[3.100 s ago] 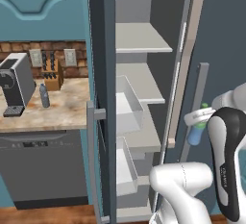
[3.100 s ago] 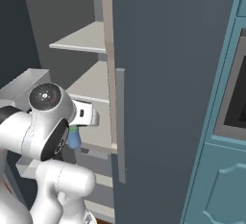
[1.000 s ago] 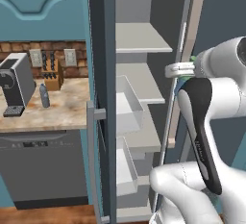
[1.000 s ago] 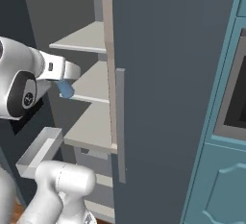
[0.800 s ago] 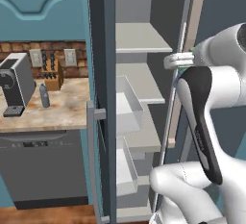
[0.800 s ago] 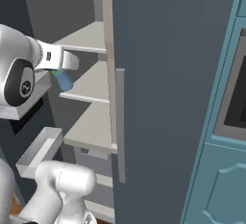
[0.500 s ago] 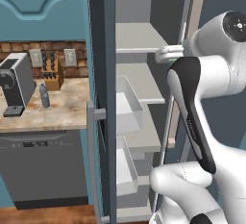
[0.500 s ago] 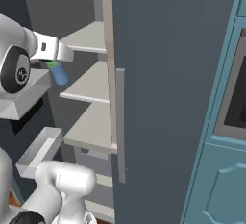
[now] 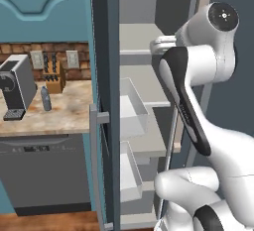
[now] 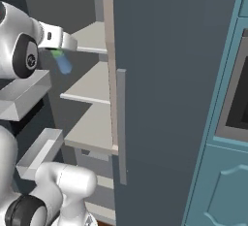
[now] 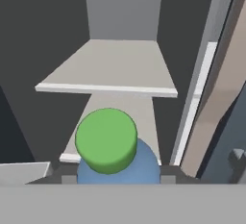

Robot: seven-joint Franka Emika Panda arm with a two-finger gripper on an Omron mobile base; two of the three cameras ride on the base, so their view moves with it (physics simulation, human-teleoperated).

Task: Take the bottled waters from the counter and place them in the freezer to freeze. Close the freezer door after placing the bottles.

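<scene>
The gripper (image 10: 62, 51) is clamped on the blue bottle (image 10: 63, 63), which hangs from it inside the open freezer (image 9: 144, 71). In the hand view the bottle's green top (image 11: 106, 140) and blue body sit right at the bottom, between the finger tips, pointing into the compartment. In the right base view the bottle shows just under the white hand, tilted, with its green part next to the gripper and the blue body lower down. It is held in the air, touching no shelf.

Ahead of the gripper in the hand view lies a pale grey shelf (image 11: 115, 69), with a second shelf lower and nearer, partly hidden behind the bottle. The grey back wall of the freezer stands behind them. In the right base view the shelves (image 10: 92, 87) step down beside the bottle, and two clear white bins are fixed to the inside of the open door below the arm.

The freezer door (image 10: 169, 89) stands open, its vertical bar handle (image 10: 121, 123) visible in the left base view.

Well apart, on the desk (image 9: 59, 113) left of the freezer, the second bottle (image 9: 45, 98), a duller grey-blue, stands upright just beside the coffee machine (image 9: 17, 86). A knife block (image 9: 53, 71) stands behind it against the brick wall.
</scene>
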